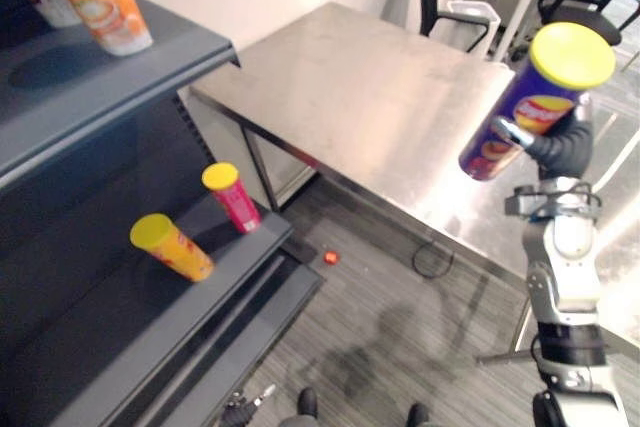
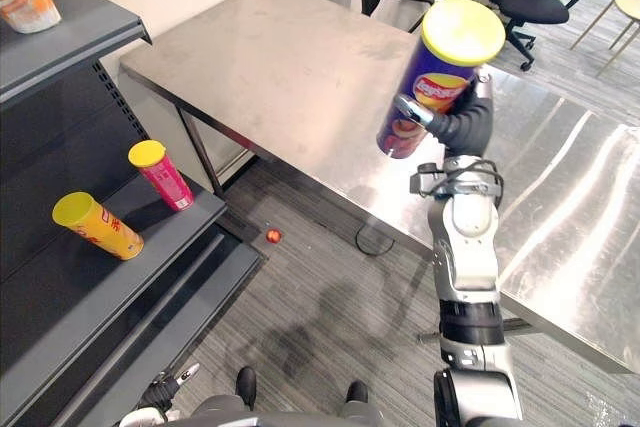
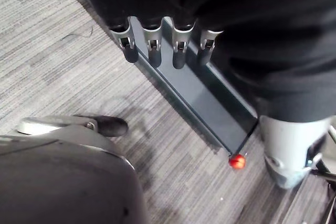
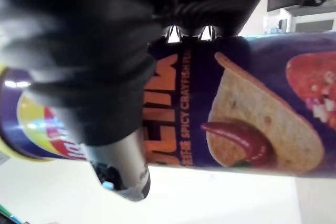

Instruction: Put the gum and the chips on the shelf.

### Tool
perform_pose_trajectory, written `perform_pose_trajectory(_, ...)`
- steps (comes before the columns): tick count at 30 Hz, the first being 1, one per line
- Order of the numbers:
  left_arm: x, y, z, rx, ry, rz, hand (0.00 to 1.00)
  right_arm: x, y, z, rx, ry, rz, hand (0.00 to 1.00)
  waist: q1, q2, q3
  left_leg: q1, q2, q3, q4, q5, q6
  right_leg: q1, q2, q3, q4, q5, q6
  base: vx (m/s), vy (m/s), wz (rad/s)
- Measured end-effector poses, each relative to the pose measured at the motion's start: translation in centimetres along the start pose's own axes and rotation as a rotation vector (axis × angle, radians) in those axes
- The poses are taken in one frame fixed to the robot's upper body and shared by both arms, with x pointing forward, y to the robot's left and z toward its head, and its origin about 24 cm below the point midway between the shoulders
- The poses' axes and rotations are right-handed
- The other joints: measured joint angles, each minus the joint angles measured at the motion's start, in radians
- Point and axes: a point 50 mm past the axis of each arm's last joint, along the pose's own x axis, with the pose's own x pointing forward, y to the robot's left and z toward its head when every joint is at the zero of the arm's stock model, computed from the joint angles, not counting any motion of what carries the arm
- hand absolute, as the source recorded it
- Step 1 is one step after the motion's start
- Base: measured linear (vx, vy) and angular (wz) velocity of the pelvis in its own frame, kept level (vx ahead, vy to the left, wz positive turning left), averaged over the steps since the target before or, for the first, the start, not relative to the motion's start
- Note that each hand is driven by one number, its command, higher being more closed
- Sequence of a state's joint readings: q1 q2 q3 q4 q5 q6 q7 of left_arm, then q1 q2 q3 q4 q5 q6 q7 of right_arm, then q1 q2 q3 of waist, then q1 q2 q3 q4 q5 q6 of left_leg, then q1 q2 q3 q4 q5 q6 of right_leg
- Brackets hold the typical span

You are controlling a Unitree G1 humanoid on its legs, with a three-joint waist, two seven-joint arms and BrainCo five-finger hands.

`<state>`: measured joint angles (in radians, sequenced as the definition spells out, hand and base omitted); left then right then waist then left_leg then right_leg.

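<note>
While the right hand point(image 2: 465, 129) clasps the chips point(image 2: 442, 69), lid up and tilted above the counter point(image 2: 280, 57), the shelf point(image 2: 80, 297) lies well to its left; the left hand point(image 3: 153, 50) hangs slack.

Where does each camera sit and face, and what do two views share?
Left eye view: head, looking down at shelf, table, right hand holding chips can.
Right eye view: beside it, same scene.
Left wrist view: left wrist, facing floor past left hand.
Right wrist view: right wrist, close on chips can.
Shared: red ball on floor, eye and left wrist views.
</note>
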<state>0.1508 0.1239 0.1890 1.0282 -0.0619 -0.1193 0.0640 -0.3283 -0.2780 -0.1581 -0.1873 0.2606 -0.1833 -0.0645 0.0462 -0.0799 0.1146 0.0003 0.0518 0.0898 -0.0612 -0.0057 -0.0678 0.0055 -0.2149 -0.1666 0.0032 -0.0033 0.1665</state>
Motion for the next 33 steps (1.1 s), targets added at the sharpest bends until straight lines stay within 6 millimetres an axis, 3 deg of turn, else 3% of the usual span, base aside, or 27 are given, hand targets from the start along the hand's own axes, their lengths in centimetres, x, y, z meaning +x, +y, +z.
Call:
perform_pose_trajectory(9,-0.8,0.9,-2.4,-0.01,0.066,0.019,0.0,-4.5,-3.7,0.5,-0.069,0.053,-0.087,1.0,-0.023,0.005,-0.056,0.023,0.01,0.07,-0.026,0.007,-0.011,-0.037,0.012,0.069,-0.005,-0.001,-0.002,-0.06,-0.02,-0.24)
perform_pose_trajectory(12,-1.3,1.3,-3.5,-0.032,0.094,0.026,0.0,-5.8,-4.9,0.7,-0.106,0.082,-0.116,1.0,-0.047,0.007,-0.077,0.029,0.015,0.089,-0.033,0.01,-0.015,-0.047,0.02,0.09,-0.005,-0.001,-0.003,-0.01,-0.017,-0.17)
perform_pose_trajectory(18,-1.5,1.5,-4.2,-0.063,0.121,0.036,0.0,-6.8,-5.8,0.6,-0.09,0.101,-0.148,1.0,-0.059,0.007,-0.082,0.058,0.02,0.151,-0.032,0.001,-0.018,-0.057,0.032,0.155,-0.007,0.001,-0.003,-0.01,-0.009,-0.31)
perform_pose_trajectory(27,-1.6,1.3,-4.4,-0.086,0.127,0.03,0.0,-9.4,-6.8,1.2,-0.078,0.131,-0.218,1.0,-0.07,0.018,-0.093,0.06,0.029,0.164,-0.031,-0.01,-0.025,-0.053,0.042,0.163,-0.017,0.007,-0.006,0.02,-0.018,-0.05)
perform_pose_trajectory(30,-1.6,0.9,-4.4,-0.09,0.126,0.022,0.0,-10.2,-6.9,0.9,-0.067,0.154,-0.252,1.0,-0.071,0.026,-0.089,0.042,0.036,0.139,0.036,-0.046,-0.023,-0.032,0.039,0.142,-0.005,0.001,-0.011,0.02,-0.012,0.18)
perform_pose_trajectory(33,-1.5,0.7,-4.2,-0.092,0.12,0.01,0.0,-10.3,-6.6,1.0,-0.059,0.151,-0.243,1.0,-0.072,0.036,-0.074,0.002,0.042,0.092,0.142,-0.095,-0.022,-0.038,0.029,0.108,0.086,-0.056,-0.013,-0.03,-0.017,0.4)
